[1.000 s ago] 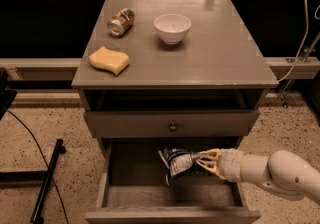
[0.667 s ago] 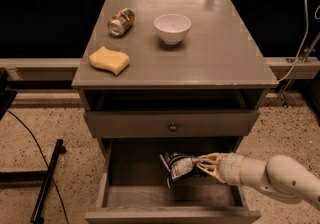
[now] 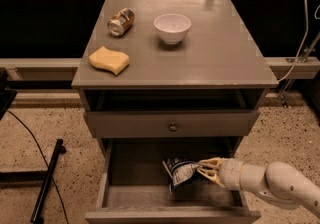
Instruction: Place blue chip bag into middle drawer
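Note:
The blue chip bag is crumpled, dark blue with silver patches, and stands tilted inside the open middle drawer, right of its centre and just above the plank floor. My gripper reaches in from the right on a white arm and is opening at the bag's right edge. The drawer is pulled out toward the camera below the closed drawer front with a round knob.
On the cabinet top are a tan-labelled can lying on its side, a white bowl and a yellow sponge-like block. A black stand leg lies on the speckled floor at the left. A railing runs behind the cabinet.
My gripper and the bag have moved a little lower into the drawer. The grip on the bag is now opening.

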Action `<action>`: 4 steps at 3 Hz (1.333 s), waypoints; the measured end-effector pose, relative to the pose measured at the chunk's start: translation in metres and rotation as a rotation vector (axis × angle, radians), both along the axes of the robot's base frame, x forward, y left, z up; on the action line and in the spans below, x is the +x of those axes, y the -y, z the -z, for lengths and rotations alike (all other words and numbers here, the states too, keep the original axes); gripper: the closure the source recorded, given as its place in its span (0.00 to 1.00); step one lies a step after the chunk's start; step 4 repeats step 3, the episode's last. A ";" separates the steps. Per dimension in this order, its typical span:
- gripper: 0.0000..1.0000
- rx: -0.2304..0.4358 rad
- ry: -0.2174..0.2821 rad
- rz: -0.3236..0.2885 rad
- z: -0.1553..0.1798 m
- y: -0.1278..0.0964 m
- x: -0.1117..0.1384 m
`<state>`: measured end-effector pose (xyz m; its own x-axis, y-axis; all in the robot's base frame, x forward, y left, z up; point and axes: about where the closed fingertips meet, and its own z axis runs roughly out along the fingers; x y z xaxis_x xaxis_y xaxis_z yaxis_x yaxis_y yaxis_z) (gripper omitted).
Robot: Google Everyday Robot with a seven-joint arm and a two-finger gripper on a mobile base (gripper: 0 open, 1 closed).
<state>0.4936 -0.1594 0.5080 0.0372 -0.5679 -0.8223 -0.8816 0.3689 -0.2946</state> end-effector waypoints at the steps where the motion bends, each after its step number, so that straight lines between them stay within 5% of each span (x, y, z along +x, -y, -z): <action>1: 0.12 0.003 -0.001 -0.003 0.001 -0.002 0.000; 2: 0.00 0.004 -0.002 -0.005 0.001 -0.003 0.000; 4: 0.00 0.004 -0.002 -0.005 0.001 -0.003 0.000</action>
